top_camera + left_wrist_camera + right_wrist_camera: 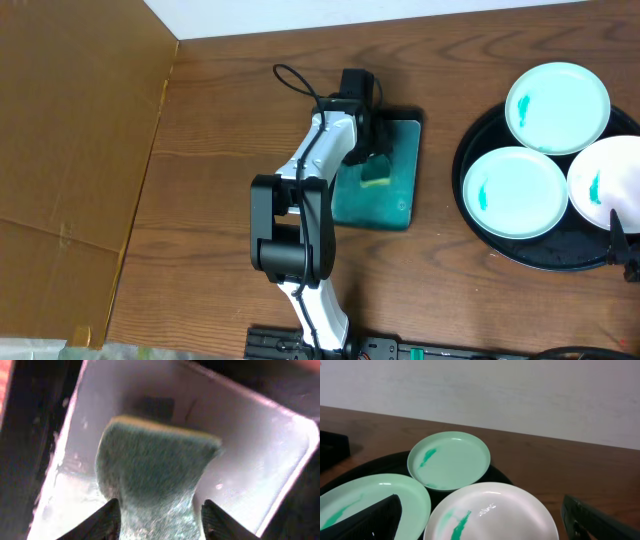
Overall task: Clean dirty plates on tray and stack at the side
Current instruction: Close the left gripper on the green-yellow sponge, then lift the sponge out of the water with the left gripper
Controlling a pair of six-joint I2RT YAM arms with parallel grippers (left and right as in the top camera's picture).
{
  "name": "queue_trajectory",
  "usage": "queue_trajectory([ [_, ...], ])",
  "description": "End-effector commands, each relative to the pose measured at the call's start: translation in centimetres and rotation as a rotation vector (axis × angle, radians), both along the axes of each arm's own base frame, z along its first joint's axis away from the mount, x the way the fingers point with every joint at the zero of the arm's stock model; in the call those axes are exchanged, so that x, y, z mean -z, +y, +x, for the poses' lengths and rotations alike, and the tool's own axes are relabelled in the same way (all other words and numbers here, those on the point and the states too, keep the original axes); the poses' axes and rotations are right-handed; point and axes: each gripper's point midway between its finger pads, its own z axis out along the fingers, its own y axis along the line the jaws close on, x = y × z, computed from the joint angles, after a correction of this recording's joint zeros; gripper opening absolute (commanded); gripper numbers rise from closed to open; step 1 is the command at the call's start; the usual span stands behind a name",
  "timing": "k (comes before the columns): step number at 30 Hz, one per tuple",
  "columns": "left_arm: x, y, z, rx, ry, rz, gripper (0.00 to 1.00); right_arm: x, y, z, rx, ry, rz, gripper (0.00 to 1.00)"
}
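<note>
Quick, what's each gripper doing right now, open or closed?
Left gripper: closed on the sponge.
Right gripper: open, holding nothing.

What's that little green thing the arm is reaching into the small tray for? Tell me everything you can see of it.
It is a sponge: a rough dark-green scrubbing face over a thin yellow foam layer, and it looks soft. It lies inside the small rectangular tray, towards its far end. The left tool pinches it, squeezing its sides into a narrow waist between the two fingers.
</note>
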Motion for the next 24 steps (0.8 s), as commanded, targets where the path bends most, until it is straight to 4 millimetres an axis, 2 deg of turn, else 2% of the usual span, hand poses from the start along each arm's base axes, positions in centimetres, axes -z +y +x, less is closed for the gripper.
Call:
queue_trajectory([
  [1, 0.1, 0.3, -0.4, 0.005, 0.004, 0.018, 0.52, 0.0, 0.2, 0.0, -0.008, 0.001, 0.005, 0.99],
  [3, 0.4, 0.3, -0.5, 0.005, 0.011, 0.019, 0.55, 0.0, 0.2, 0.0, -0.008, 0.001, 0.005, 0.99],
  [6, 1.0, 0.4, -0.6, 0.005, 0.027, 0.021, 0.74, 0.0, 0.2, 0.0, -0.008, 0.001, 0.005, 0.99],
  [7, 1.3, 0.4, -0.7, 0.005, 0.035, 0.022, 0.76, 0.0, 0.2, 0.0, -0.008, 0.001, 0.005, 0.99],
  [14, 3.4, 0.4, -1.3, 0.005, 0.090, 0.026, 0.76, 0.0, 0.2, 0.0, -0.008, 0.001, 0.005, 0.99],
  [19, 3.4, 0.4, -1.3, 0.005, 0.090, 0.026, 0.57, 0.0, 0.2, 0.0, -0.008, 0.001, 0.005, 0.99],
  [21, 3.4, 0.4, -1.3, 0.005, 0.090, 0.026, 0.41, 0.0, 0.2, 0.0, -0.008, 0.001, 0.005, 0.99],
  [24, 3.0, 0.4, -1.2, 0.005, 0.084, 0.025, 0.27, 0.0, 0.2, 0.0, -0.008, 0.001, 0.005, 0.99],
])
